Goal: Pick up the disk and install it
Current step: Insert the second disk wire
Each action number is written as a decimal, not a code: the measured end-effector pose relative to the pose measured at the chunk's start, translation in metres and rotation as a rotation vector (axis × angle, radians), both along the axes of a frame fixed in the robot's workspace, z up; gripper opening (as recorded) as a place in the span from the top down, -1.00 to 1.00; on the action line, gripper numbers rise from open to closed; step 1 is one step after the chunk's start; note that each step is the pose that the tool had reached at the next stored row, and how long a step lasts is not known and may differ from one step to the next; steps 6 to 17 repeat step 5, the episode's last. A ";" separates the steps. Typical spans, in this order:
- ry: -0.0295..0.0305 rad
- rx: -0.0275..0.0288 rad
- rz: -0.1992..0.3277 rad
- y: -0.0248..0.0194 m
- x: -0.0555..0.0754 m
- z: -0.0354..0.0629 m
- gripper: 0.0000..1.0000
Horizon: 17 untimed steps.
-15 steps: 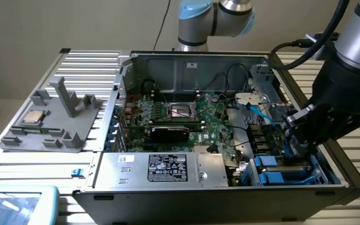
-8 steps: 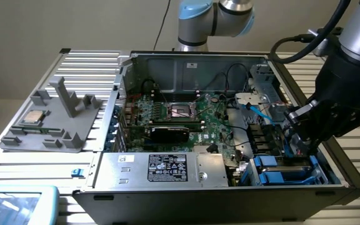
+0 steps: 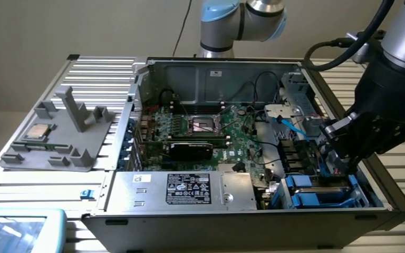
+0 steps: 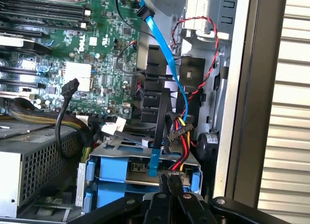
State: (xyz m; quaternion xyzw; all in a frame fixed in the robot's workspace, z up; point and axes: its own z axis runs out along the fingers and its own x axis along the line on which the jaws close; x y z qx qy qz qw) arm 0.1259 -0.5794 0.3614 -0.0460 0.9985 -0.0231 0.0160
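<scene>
The disk [image 3: 314, 191] sits in the drive cage at the front right corner of the open computer case, with its bright blue carrier frame [image 4: 130, 168] facing out. A second blue frame lies just under it. My gripper [image 3: 337, 159] hangs inside the case directly over the cage. Its black fingers are shut together, with nothing seen between them. In the wrist view my gripper [image 4: 172, 189] rests its tips at the cabled end of the blue frame, beside the red and yellow power wires [image 4: 181, 147]. The disk's metal body shows between the blue rails.
The grey labelled power-supply box [image 3: 188, 188] fills the case front beside the cage. The green motherboard [image 3: 204, 132] lies behind it. A light blue data cable [image 4: 163, 54] runs down to the cage. A grey fixture [image 3: 55, 138] holding a small square chip stands at the exterior view's left.
</scene>
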 end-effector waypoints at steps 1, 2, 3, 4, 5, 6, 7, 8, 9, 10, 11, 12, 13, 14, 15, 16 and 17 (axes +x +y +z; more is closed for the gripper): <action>0.0000 0.0000 0.000 0.0000 0.000 0.0000 0.79; 0.0000 0.0000 -0.001 0.0000 0.000 0.0000 0.79; 0.0000 -0.0001 -0.001 0.0000 0.000 0.0000 0.79; 0.0000 0.0000 -0.001 0.0000 0.000 0.0000 0.79; 0.0000 0.0000 -0.001 0.0000 0.000 0.0000 0.79; 0.0000 0.0000 -0.001 0.0000 0.000 0.0000 0.79; 0.0000 0.0000 -0.001 0.0000 0.000 0.0000 0.79; 0.0000 0.0000 -0.001 0.0000 0.000 0.0000 0.79; 0.0000 0.0000 -0.001 0.0000 0.000 0.0000 0.79; 0.0000 0.0000 -0.001 0.0000 0.000 0.0000 0.79; 0.0000 0.0000 -0.001 0.0000 0.000 0.0000 0.79; 0.0000 0.0000 -0.001 0.0000 0.000 0.0000 0.79; 0.0000 0.0000 -0.001 0.0000 0.000 0.0000 0.79; 0.0000 0.0000 -0.001 0.0000 0.000 0.0000 0.79; 0.0000 0.0000 -0.001 0.0000 0.000 0.0000 0.79; 0.0000 0.0000 -0.001 0.0000 0.000 0.0000 0.79; 0.0000 0.0000 -0.001 0.0000 0.000 0.0000 0.79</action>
